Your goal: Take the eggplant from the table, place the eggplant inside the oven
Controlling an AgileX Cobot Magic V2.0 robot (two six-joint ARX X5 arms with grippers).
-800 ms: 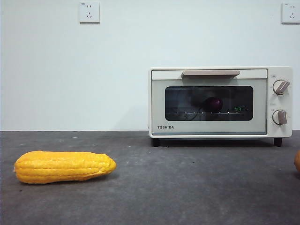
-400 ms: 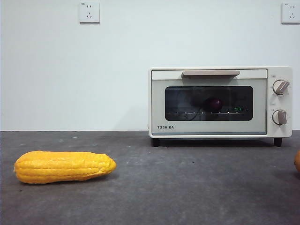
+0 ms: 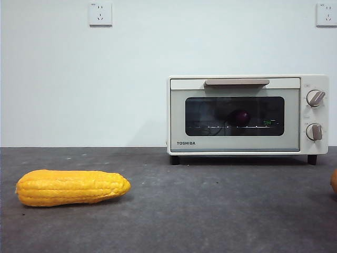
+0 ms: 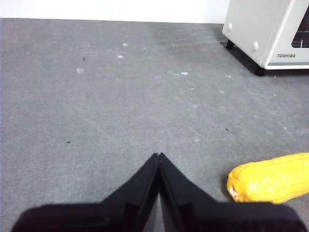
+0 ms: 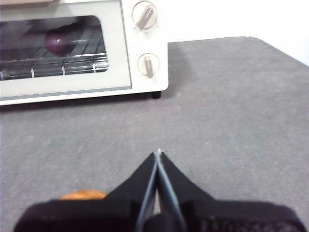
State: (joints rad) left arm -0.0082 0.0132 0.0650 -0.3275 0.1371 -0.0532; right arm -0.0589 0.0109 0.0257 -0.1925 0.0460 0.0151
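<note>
The dark-purple eggplant [image 3: 241, 117] lies on the wire rack inside the cream-white oven [image 3: 247, 114], behind its closed glass door. The right wrist view shows the same eggplant [image 5: 58, 40] through the oven [image 5: 84, 48] window. My right gripper [image 5: 158, 153] is shut and empty above the grey table [image 5: 231, 111], well in front of the oven. Shut and empty too, my left gripper [image 4: 158, 156] hangs over the table [image 4: 96, 96], with the oven's corner [image 4: 270, 34] far off. Neither arm appears in the front view.
A yellow corn cob [image 3: 72, 187] lies on the table [image 3: 210, 200] at the front left, also seen beside my left gripper as corn [image 4: 270, 179]. An orange object [image 3: 334, 182] peeks in at the right edge, and an orange thing [image 5: 82, 195] sits near my right gripper.
</note>
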